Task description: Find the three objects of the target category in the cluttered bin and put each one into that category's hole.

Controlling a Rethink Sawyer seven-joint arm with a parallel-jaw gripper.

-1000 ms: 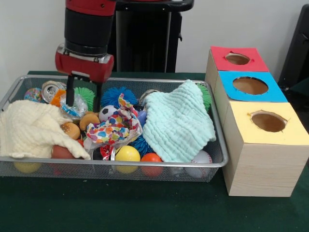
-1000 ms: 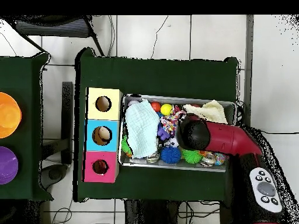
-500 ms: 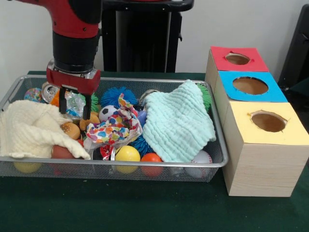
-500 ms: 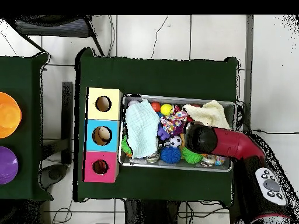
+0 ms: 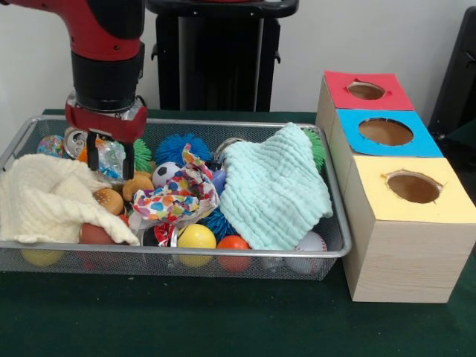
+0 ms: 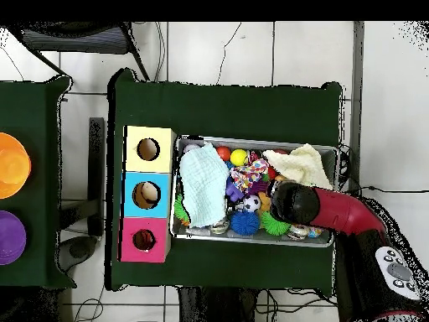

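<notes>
At the left end of the wire mesh bin (image 5: 30, 126) a cream cloth (image 5: 52, 197) lies heaped over the toys, with a crushed drink can (image 5: 74, 140) behind it against the far rim. Just to its right the gripper (image 5: 108, 158) hangs from the red and black arm (image 5: 104, 44), its two dark fingers (image 5: 128, 163) spread apart and straddling a crinkled clear plastic wrapper (image 5: 113, 158); whether they actually touch it cannot be told. Below the fingers sit a small burger-shaped toy (image 5: 111, 199) and a tan rounded toy (image 5: 138, 184), and a green spiky ball (image 5: 141, 152) shows right beside the gripper. Further right come a soccer-pattern ball (image 5: 165, 172), a blue spiky ball (image 5: 182, 149) behind it, and a colourful dotted paper scrap (image 5: 178, 195) draped across the middle. Along the near wall lie a yellow ball (image 5: 196, 236) and an orange ball (image 5: 233, 243). A pale mint cloth (image 5: 274, 192) covers the bin's right part, with a white baseball (image 5: 312, 242) peeking out under its corner. Right of the bin stands a wooden box with three round holes, topped yellow (image 5: 413, 186) nearest, blue (image 5: 385, 132) in the middle and red (image 5: 366, 91) farthest. From overhead, the arm (image 6: 335, 210) reaches over the bin (image 6: 251, 238) at the end away from the box (image 6: 148, 194).
</notes>
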